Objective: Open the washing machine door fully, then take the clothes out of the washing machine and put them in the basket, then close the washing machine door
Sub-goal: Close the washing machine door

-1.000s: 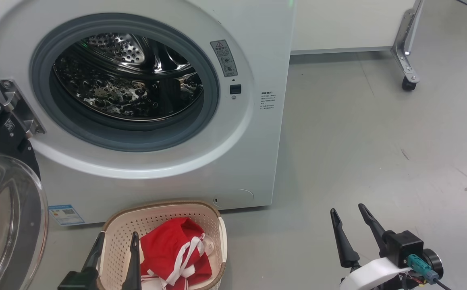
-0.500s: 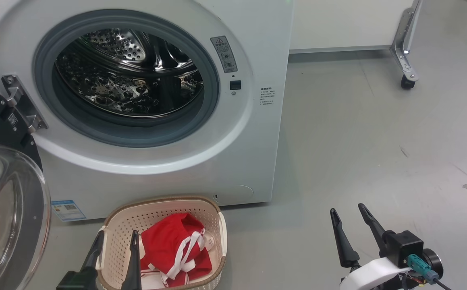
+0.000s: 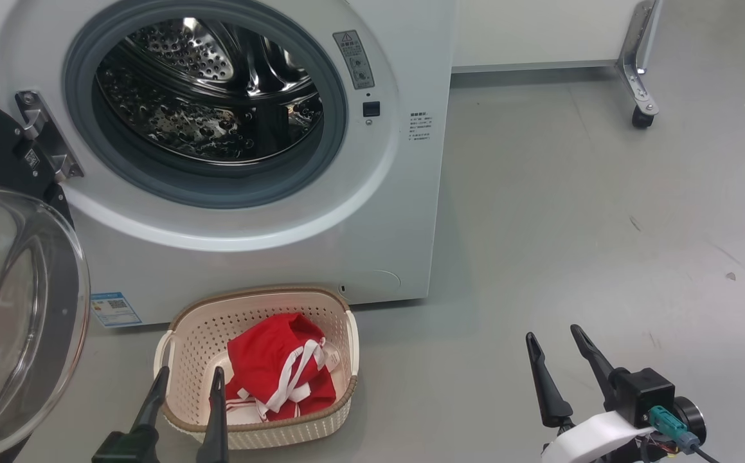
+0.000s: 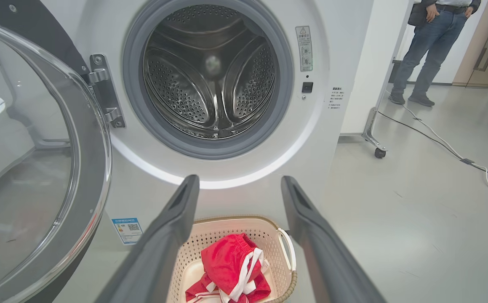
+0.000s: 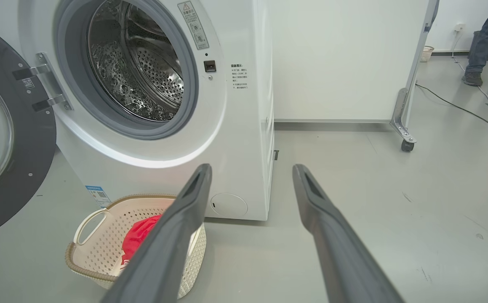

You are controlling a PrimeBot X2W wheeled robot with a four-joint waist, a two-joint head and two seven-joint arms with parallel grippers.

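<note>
The whole robot has moved back; red-and-white clothes lie in the cream perforated basket on the floor, left end effector and right end effector spread empty, seemingly leaving the black-rimmed glass door to close.

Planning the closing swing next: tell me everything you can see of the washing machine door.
The large round washing machine door with glossy black rim and bulging clear glass bowl stands swung wide open, left of the drum opening, inner side showing. A silver metal hinge joins it to the white front-loading washing machine. Nothing visible rests against it.
</note>
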